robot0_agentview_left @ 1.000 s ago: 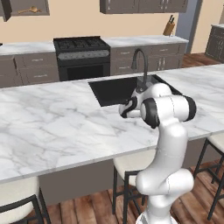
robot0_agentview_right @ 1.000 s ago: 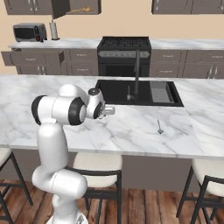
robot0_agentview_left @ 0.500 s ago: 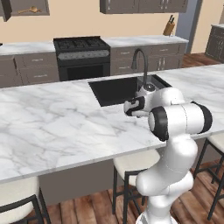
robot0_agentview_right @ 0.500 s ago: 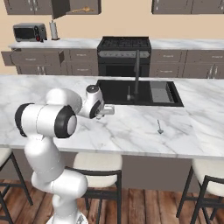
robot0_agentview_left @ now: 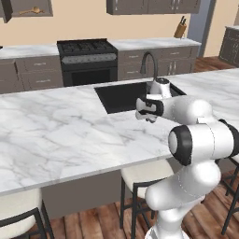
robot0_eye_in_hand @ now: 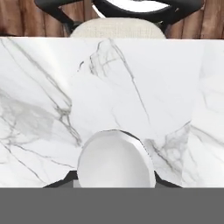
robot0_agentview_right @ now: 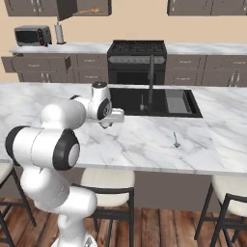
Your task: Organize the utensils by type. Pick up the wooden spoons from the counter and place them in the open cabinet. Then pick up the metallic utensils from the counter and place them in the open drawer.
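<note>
Wooden spoon (robot0_agentview_right: 91, 10) lies in the open dark wall cabinet (robot0_agentview_right: 67, 8). Slim silver metal spoon (robot0_agentview_right: 176, 140) lies on white marble counter (robot0_agentview_right: 144, 140), far right of gripper (robot0_agentview_right: 107, 123); jaw width indiscernible. Advise swinging right, descending squarely over the handle.

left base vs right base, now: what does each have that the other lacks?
Left base view: a knife block on the back counter. Right base view: toaster oven, open drawer, and one metal spoon lying on the island counter. Both: wooden spoon in the open cabinet, stove, sink, gripper above the marble.
</note>
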